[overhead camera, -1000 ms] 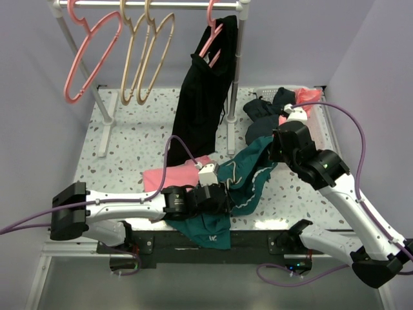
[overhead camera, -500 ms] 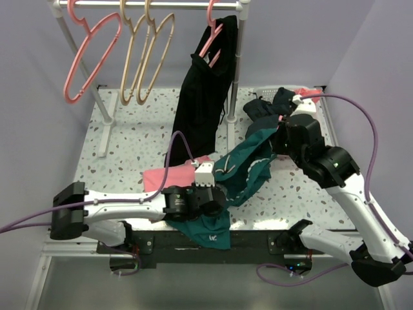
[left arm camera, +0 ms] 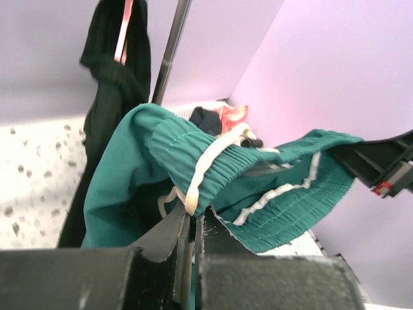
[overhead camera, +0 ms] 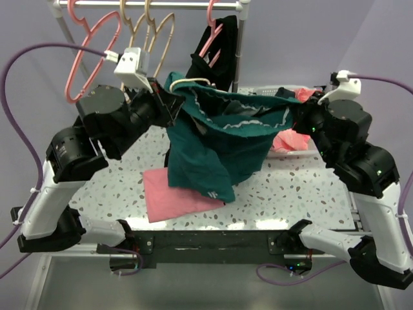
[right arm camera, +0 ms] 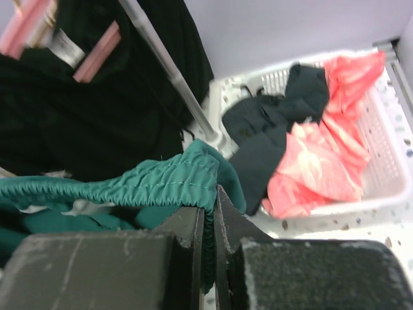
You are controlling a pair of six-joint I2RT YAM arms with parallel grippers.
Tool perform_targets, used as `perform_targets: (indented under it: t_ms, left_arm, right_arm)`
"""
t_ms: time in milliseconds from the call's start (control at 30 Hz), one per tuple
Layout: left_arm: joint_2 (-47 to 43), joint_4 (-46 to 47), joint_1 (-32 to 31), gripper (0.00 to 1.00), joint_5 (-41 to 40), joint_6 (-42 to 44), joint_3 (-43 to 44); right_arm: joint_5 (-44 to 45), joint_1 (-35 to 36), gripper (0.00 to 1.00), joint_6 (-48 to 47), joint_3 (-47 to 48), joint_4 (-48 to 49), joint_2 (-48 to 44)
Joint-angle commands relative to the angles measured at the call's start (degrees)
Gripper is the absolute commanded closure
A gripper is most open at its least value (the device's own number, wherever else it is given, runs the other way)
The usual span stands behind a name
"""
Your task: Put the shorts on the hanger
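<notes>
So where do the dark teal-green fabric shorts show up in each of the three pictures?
Top external: shorts stretched across the centre, in mid-air.
Left wrist: shorts fill the centre, waistband foremost.
Right wrist: shorts lower left, only the gathered waistband.
Shared landmark: the long black garment hanging behind them.

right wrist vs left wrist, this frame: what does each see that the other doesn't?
Right wrist only: the near edge of the white basket that holds the coral and black clothes.
Left wrist only: the white drawstring, the white trim, and the right gripper clamped on the far end of the waistband.
Both: the shorts, their teal waistband pinched in the view's own shut fingers (left gripper at its end), plus the hanging black garment and the rack pole.
</notes>
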Motion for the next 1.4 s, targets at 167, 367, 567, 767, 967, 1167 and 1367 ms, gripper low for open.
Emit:
perform_targets:
  t_ms: [167,367,567,767,967,1167,1367]
  left_arm:
    - [6.11,-4.56,13.10,1.00,28.52,9.90,5.67]
    - [2.17,-3.51,14.60,1.00,33.63,8.15,-4.69]
    - [-6.17,0.70,14.51,1.00,31.96,5.95,-24.89]
    - [-13.74,17.29,14.60,1.00,35.98,1.56,-58.21]
    - [-18.84,19.53,14.51,0.76,35.93,2.94,-62.38]
    - [-20.61,16.10,14.51,0.53,33.38,6.55,-45.34]
    - [-12.02,14.60,14.51,0.46,21.96,12.96,-20.30]
  right_arm:
    - [1.85,-0.09,1.00,-2.67,14.40,-0.30,2.56]
    - [-0.88,-0.09,1.00,-2.23,14.01,-2.42,3.10]
    - [-3.95,-0.09,1.00,0.66,-5.91,1.88,1.95]
    - [-13.87,-0.27,1.00,6.54,-33.60,12.78,2.56]
    - [-18.81,-0.27,1.00,8.76,-43.85,18.59,2.40]
    - [-18.72,-0.27,1.00,7.44,-42.63,17.01,1.07]
    - [-21.97,-0.27,1.00,6.04,-43.24,17.54,0.98]
